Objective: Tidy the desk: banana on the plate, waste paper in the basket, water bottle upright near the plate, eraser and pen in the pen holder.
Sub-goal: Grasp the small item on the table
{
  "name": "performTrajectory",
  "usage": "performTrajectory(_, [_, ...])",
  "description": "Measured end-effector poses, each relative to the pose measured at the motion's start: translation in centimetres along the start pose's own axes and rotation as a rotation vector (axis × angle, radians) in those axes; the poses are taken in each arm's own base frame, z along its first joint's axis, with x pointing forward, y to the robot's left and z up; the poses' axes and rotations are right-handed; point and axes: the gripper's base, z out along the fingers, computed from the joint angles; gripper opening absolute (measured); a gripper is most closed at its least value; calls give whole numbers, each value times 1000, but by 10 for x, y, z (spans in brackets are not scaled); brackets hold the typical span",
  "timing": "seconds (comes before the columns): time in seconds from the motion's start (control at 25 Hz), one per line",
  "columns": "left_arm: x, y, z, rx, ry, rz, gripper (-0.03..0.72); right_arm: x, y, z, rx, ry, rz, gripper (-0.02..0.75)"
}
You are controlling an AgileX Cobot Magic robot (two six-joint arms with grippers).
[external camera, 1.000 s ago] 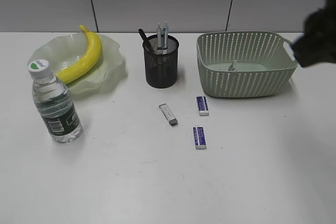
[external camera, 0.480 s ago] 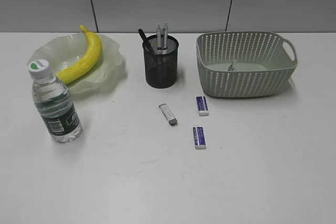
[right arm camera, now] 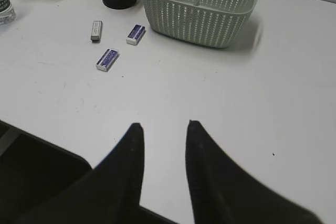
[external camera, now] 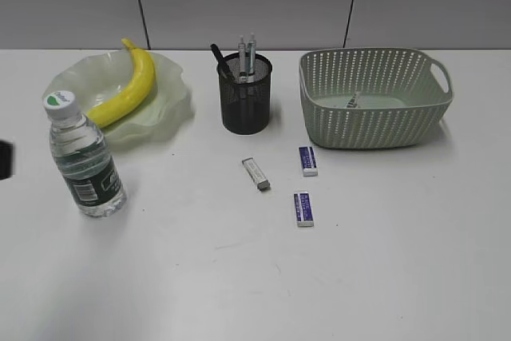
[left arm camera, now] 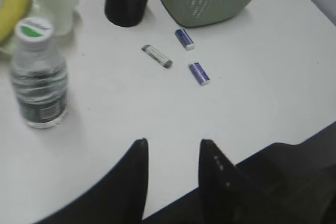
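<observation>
Hovering apart over the desk (external camera: pixel 383 261), left gripper (left arm camera: pixel 172 142) and right gripper (right arm camera: pixel 161 125) both parted, empty, three erasers (external camera: pixel 303 208) lying well ahead of each, in front of pen holder (external camera: pixel 245 93) and basket (external camera: pixel 375 121).

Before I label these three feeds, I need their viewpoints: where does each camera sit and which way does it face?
Exterior: in front of the desk, angled down toward the back wall; only a dark bit of arm at the left edge.
Left wrist: above the near edge, facing the water bottle; open left gripper shows.
Right wrist: near edge, facing the basket; open right gripper shows.
All share three erasers.
</observation>
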Motion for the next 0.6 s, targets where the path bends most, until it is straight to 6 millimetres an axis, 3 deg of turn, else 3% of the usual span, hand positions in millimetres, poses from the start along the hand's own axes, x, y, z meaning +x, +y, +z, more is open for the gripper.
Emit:
performTrajectory(0.28, [-55,-12,119,28,260,-99,246,0,0,0,-1,0,-3,235])
performTrajectory(0.48, [-76,-37,199,10,357,-148,246,0,0,0,-1,-1,-5,233])
performTrajectory(0.6, [-81,-37,242,-77,416,-253,246,0,0,0,-1,-1,-5,233])
